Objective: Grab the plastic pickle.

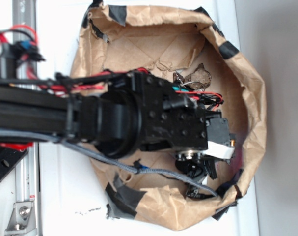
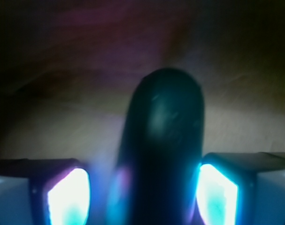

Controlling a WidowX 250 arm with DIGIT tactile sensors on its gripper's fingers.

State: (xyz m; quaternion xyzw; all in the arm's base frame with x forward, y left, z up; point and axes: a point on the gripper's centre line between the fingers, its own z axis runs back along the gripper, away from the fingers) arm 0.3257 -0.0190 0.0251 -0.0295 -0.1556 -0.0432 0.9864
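In the wrist view the plastic pickle (image 2: 163, 140) is a glossy dark green oblong with a rounded end. It stands between the two glowing pads of my gripper (image 2: 143, 192). The right pad (image 2: 217, 194) sits against the pickle's side. The left pad (image 2: 69, 199) stands a small gap away from it, so the jaws are open around the pickle. In the exterior view the gripper (image 1: 197, 168) reaches down into the brown paper bag (image 1: 247, 88). The pickle is hidden there under the arm.
A brown, mottled lump lies inside the bag near its far wall. The bag's crumpled paper walls, patched with black tape (image 1: 124, 194), ring the gripper closely. The black arm (image 1: 114, 118) covers much of the bag's floor.
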